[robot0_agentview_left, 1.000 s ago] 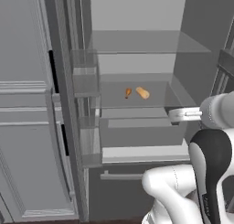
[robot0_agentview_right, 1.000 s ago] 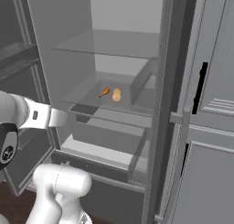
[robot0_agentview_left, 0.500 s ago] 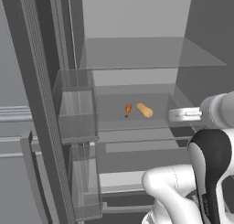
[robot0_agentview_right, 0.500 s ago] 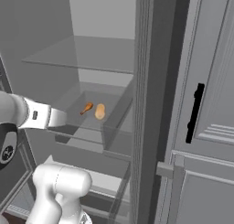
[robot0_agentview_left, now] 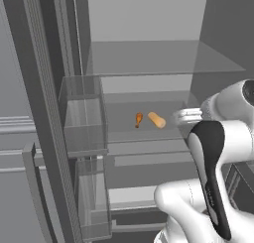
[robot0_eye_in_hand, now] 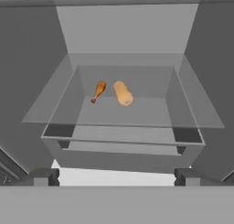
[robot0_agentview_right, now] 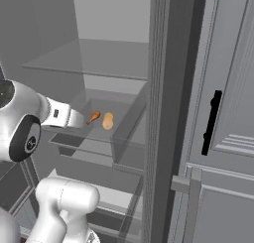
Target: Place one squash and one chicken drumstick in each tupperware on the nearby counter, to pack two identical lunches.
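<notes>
A small orange chicken drumstick [robot0_eye_in_hand: 98,91] lies beside an elongated tan squash [robot0_eye_in_hand: 123,93] on a glass shelf [robot0_eye_in_hand: 137,115] inside the open fridge. Both also appear in the left base view, drumstick [robot0_agentview_left: 138,119] and squash [robot0_agentview_left: 157,120], and in the right base view, drumstick [robot0_agentview_right: 94,118] and squash [robot0_agentview_right: 107,121]. My gripper [robot0_eye_in_hand: 116,177] is open and holds nothing; it hangs in front of the shelf, short of both foods. It sits just right of the squash in the left base view [robot0_agentview_left: 184,116] and just left of the drumstick in the right base view [robot0_agentview_right: 74,119]. The tupperware and the counter are out of view.
The fridge door with clear bins [robot0_agentview_left: 82,118] stands open on the left. Another glass shelf [robot0_agentview_left: 149,58] spans above the foods, and drawers [robot0_agentview_left: 134,160] lie below. A grey cabinet with a black handle [robot0_agentview_right: 212,123] is on the right.
The whole picture has shifted and grown: the base has moved closer to the fridge. The foods lie as before on the shelf, and the gripper stays open.
</notes>
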